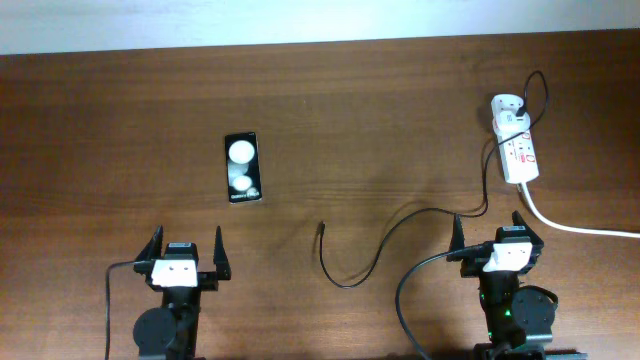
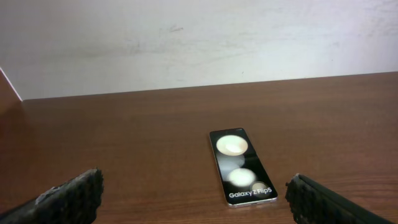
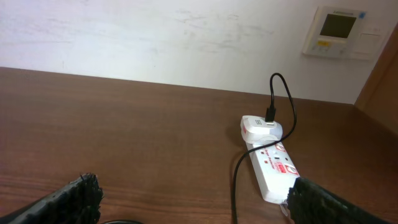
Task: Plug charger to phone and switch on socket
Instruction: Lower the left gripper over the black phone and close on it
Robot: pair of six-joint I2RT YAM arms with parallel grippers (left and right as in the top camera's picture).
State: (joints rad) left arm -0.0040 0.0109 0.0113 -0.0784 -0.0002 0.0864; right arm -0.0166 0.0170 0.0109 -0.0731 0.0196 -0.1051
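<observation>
The black phone (image 1: 242, 168) lies flat on the table, two white spots on it; in the left wrist view (image 2: 241, 167) it sits ahead, right of centre, lettering nearest me. The thin black charger cable (image 1: 385, 240) curls across the table from its plug tip (image 1: 322, 226) to the white adapter (image 1: 508, 108) on the white socket strip (image 1: 520, 155), which also shows in the right wrist view (image 3: 273, 171). My left gripper (image 1: 186, 245) is open and empty, short of the phone. My right gripper (image 1: 490, 230) is open and empty, near the strip's end.
A thick white cord (image 1: 575, 225) runs from the strip to the right edge. Thick black robot cables (image 1: 405, 300) loop beside the right arm base. A white wall panel (image 3: 341, 31) hangs behind the table.
</observation>
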